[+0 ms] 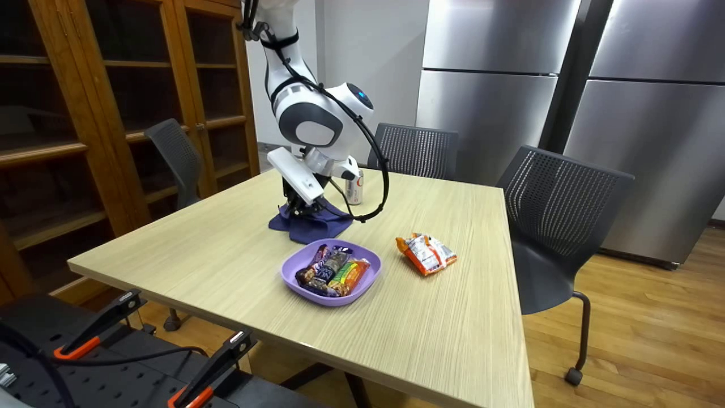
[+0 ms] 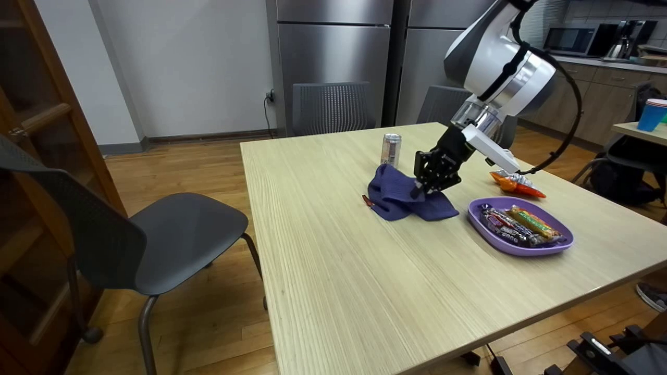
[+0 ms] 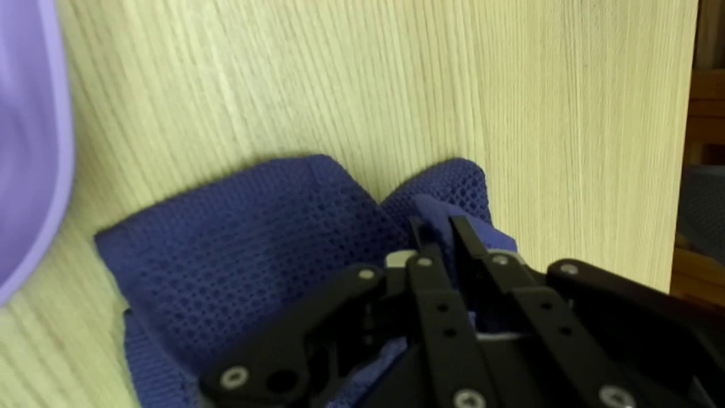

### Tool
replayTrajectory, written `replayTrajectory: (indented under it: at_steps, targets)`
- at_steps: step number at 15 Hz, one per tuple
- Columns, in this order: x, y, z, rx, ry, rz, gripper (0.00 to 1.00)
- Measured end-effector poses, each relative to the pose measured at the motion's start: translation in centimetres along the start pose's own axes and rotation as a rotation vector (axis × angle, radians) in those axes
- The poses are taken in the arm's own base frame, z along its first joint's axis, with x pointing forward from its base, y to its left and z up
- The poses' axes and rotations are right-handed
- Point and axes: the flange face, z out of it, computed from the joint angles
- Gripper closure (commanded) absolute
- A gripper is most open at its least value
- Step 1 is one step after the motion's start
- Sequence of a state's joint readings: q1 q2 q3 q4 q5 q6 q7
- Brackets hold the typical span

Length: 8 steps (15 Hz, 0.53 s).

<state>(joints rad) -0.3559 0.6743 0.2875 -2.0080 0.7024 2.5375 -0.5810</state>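
My gripper (image 3: 438,225) is clenched on a fold of the navy-blue cloth (image 3: 255,255); in the wrist view the fabric runs up between my two black fingers, which stand close together. The cloth lies bunched on the table (image 1: 453,328). Its weave is a honeycomb of small dimples finished with a tighter ribbed hem, and a smoother patch shows at my fingertips. At its edge, in an exterior view, I see a small reddish-brown strip (image 2: 368,200) that I cannot identify.

Near the cloth sits a lilac plate (image 1: 334,301), a smooth rounded square that looks like plastic, with wrapped bars in it. On the glossy dark bar (image 1: 332,271) I can read the letters "NU", the rest being too blurred. Beside it, the orange bar (image 1: 351,276) carries a green and yellow label whose words I cannot make out.

A silver can (image 2: 391,149) stands upright beyond the cloth, its lettering too small for me to read. The crinkled snack packet (image 1: 427,253), orange with silvery-white foil, has print that I cannot read either. The tabletop is pale and straight-grained; around it are dark chairs (image 1: 566,187) with perforated backs, and behind, metallic refrigerators (image 1: 487,124).
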Motion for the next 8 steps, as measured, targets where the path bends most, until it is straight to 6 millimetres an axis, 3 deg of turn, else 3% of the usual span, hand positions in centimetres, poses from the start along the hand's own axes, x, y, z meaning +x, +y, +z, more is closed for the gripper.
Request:
replayTrajectory:
  at_steps: [8]
  targets:
    - [-0.1, 0.4, -1.7, 0.001, 0.002, 0.005, 0.99]
